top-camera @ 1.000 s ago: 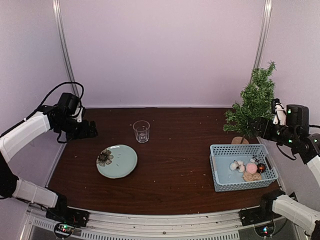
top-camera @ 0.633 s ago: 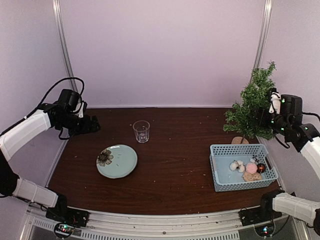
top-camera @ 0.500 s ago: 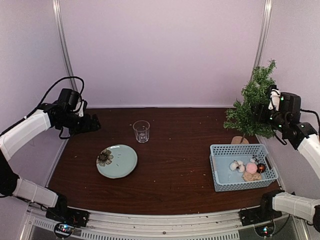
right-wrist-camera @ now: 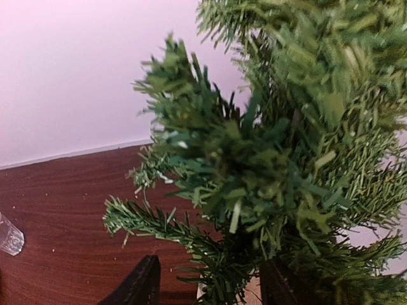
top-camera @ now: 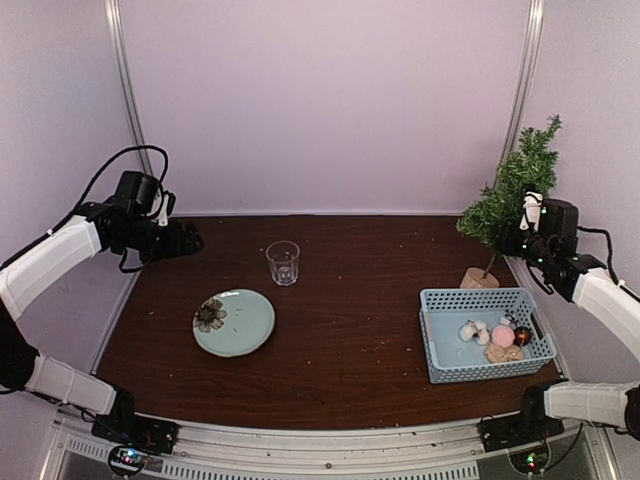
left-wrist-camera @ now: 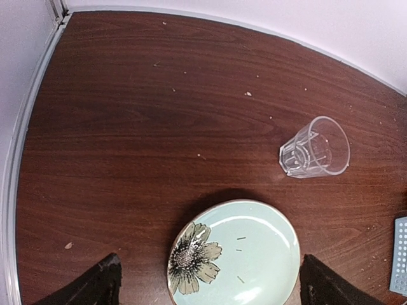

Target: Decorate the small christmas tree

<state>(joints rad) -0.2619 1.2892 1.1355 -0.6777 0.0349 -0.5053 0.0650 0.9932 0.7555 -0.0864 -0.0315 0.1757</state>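
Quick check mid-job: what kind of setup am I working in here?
Probably a lab test booth, not a home: plain pale walls with metal corner rails, a dark wood table, and staged props like the small christmas tree.

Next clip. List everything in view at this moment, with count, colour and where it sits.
small christmas tree: one, green on a light wood stump base, back right corner, leaning right
basket: one, light blue, just in front of the tree
ornaments: several, white, pink, dark red and tan, inside the basket
drinking glass: one, clear, upright, back centre
plate: one, pale green with a flower print, left of centre, nearer than the glass
table: one, dark brown wood, under everything
left gripper: one, black fingers, open, in the air over the back left
right gripper: one, black fingers, closing around the tree's branches
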